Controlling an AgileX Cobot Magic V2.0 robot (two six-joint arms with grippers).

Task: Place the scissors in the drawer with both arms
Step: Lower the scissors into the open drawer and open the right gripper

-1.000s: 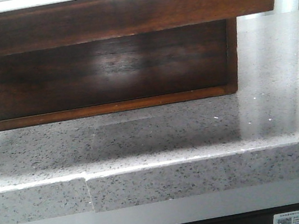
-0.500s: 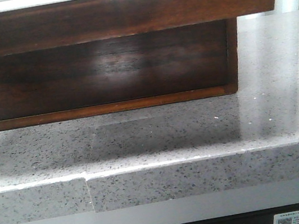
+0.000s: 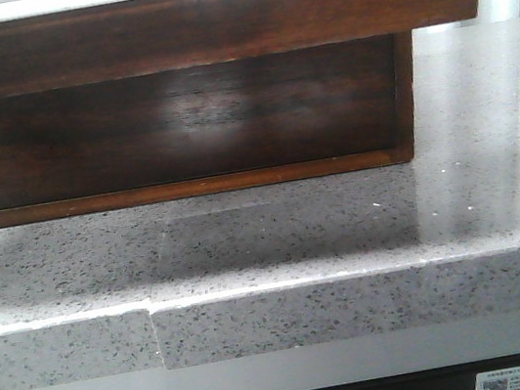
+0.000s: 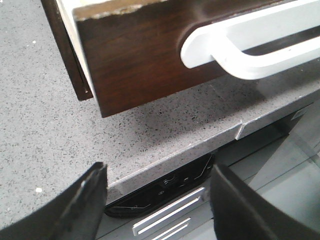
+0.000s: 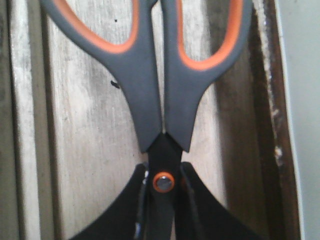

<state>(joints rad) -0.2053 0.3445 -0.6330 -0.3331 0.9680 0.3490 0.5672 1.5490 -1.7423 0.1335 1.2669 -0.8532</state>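
Note:
The drawer [image 3: 213, 24] stands pulled out over the grey counter, with its dark glossy front and its finger notch at the top of the front view. Neither gripper shows in that view. In the right wrist view my right gripper [image 5: 162, 200] is shut on the scissors [image 5: 150, 100], clamping them at the orange-ringed pivot. The grey and orange handles point away from the fingers. Behind them lies the drawer's pale floor [image 5: 85, 125], bounded by a dark wood wall [image 5: 260, 125]. My left gripper [image 4: 160, 200] hangs open and empty over the counter's front edge, in front of the drawer front [image 4: 135, 65].
The matching wooden case [image 3: 171, 130] sits on the speckled grey counter [image 3: 345, 231] beneath the pulled-out drawer. A white rounded piece [image 4: 240, 45] shows at the notch. Below the counter edge are a dark panel [image 4: 165, 190] and a glass front [image 4: 280, 180].
Only the glare on the case's dark wood shifts slightly in the front view; the drawer and the counter stay where they were.

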